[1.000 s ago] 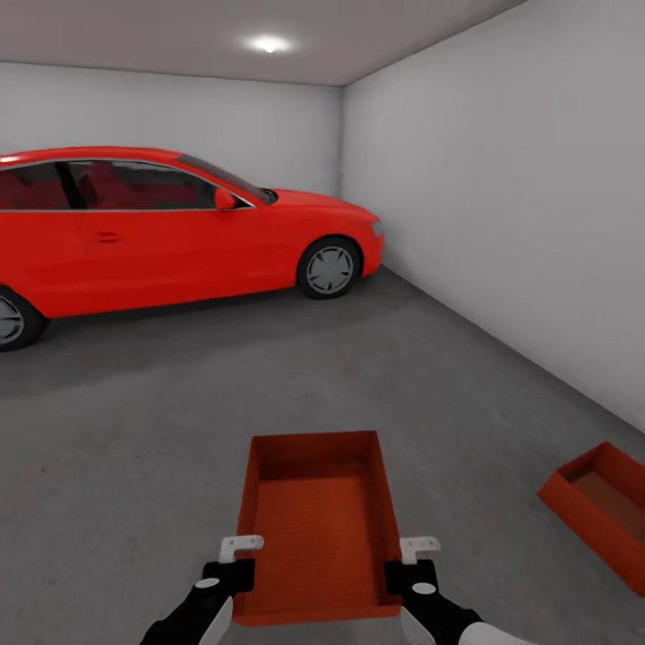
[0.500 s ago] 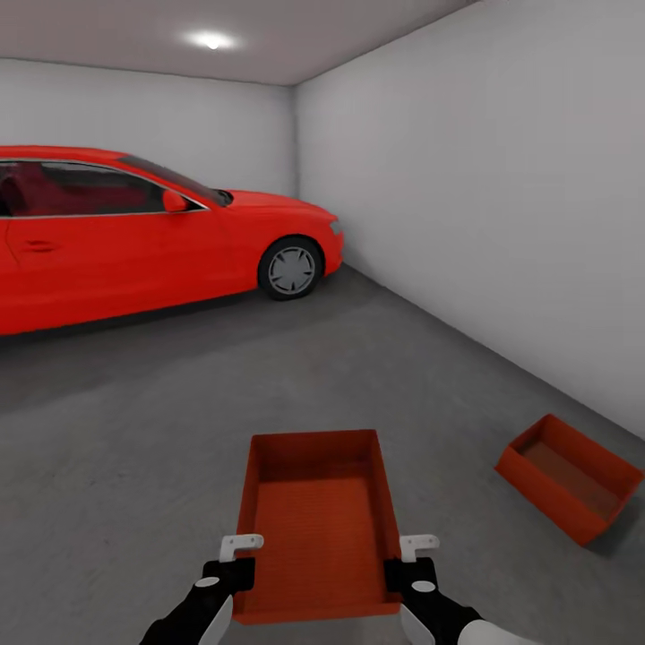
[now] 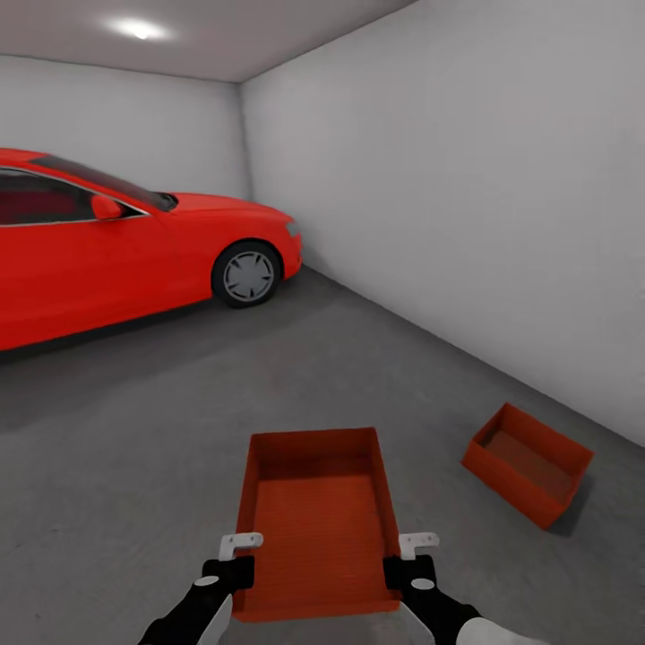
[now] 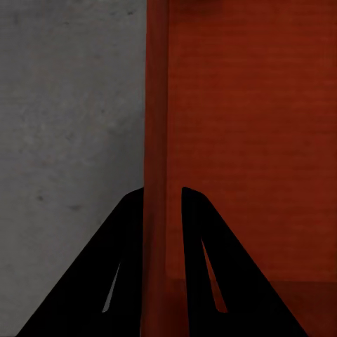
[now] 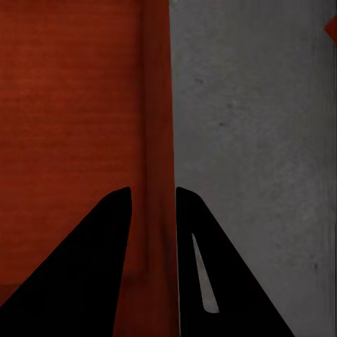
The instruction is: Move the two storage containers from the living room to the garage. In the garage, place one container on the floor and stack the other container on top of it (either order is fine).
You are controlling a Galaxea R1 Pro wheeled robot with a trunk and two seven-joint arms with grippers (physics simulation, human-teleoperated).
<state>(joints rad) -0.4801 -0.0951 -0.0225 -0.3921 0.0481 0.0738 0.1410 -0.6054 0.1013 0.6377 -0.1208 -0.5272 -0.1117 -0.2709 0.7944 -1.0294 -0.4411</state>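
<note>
I hold one orange-red storage container (image 3: 318,515) level in front of me, above the dark grey garage floor (image 3: 134,466). My left gripper (image 3: 235,560) is shut on its left wall (image 4: 156,140) and my right gripper (image 3: 403,560) is shut on its right wall (image 5: 156,140); each wrist view shows the wall pinched between two black fingers. The other storage container (image 3: 527,461) sits on the floor to my right, turned at an angle, close to the grey side wall. Both bins are empty.
A red car (image 3: 116,251) stands at the back left of the garage, nose toward the side wall (image 3: 466,197). Bare concrete lies between me, the car and the bin on the floor.
The whole view has swung to the right: the car slid left in the picture and the floor bin came further into view. The held container keeps its place between my grippers.
</note>
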